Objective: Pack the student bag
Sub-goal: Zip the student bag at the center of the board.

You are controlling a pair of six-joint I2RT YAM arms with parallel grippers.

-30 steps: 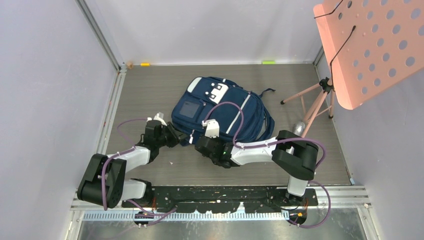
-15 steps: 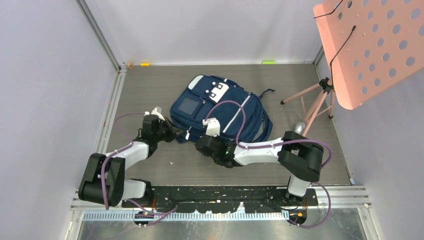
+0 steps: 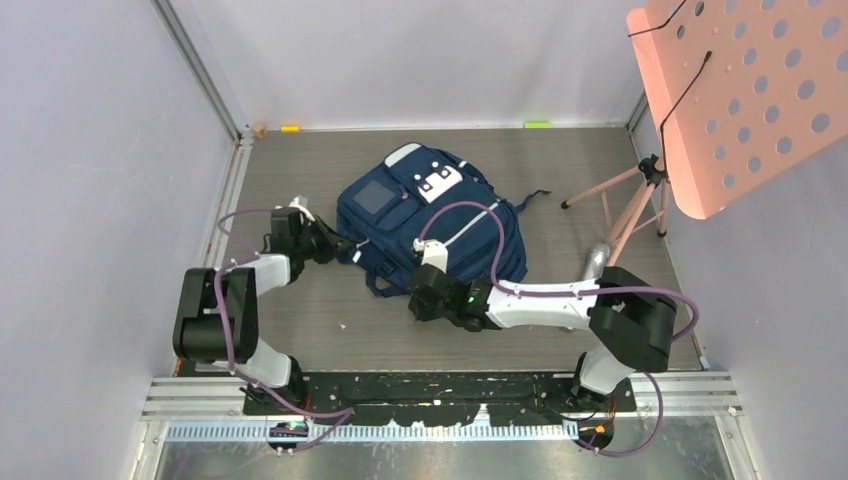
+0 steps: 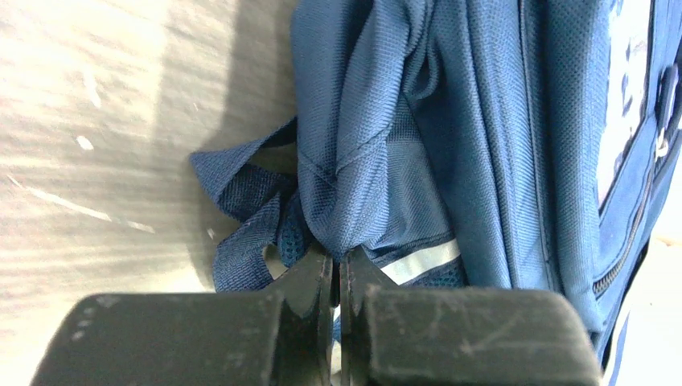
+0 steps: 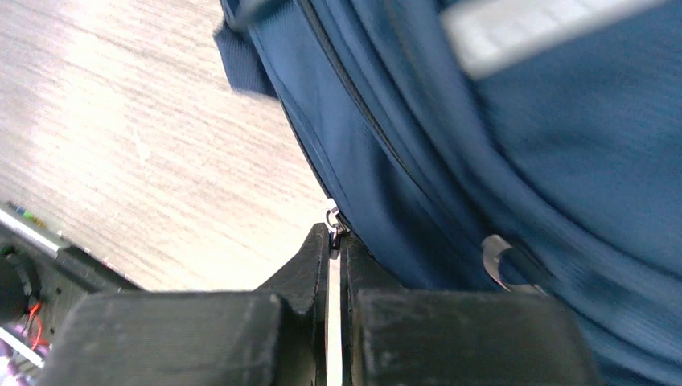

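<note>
The navy student bag (image 3: 430, 225) lies flat on the wood-grain table, front pocket with white patches up. My left gripper (image 3: 335, 247) is at the bag's left edge, shut on a fold of its blue fabric (image 4: 342, 217) beside a strap loop (image 4: 241, 241) and a reflective stripe (image 4: 418, 261). My right gripper (image 3: 418, 297) is at the bag's near edge, shut on the metal zipper pull (image 5: 332, 221) of the bag (image 5: 499, 161).
A music stand with pink legs (image 3: 625, 200) and a perforated pink desk (image 3: 740, 90) stands at the right. A silver bottle-like object (image 3: 597, 258) lies by its legs. Grey walls enclose the table on three sides.
The left gripper has moved back and left, dragging the bag's left edge with it. The bag has turned. The right gripper has stayed at its near edge.
</note>
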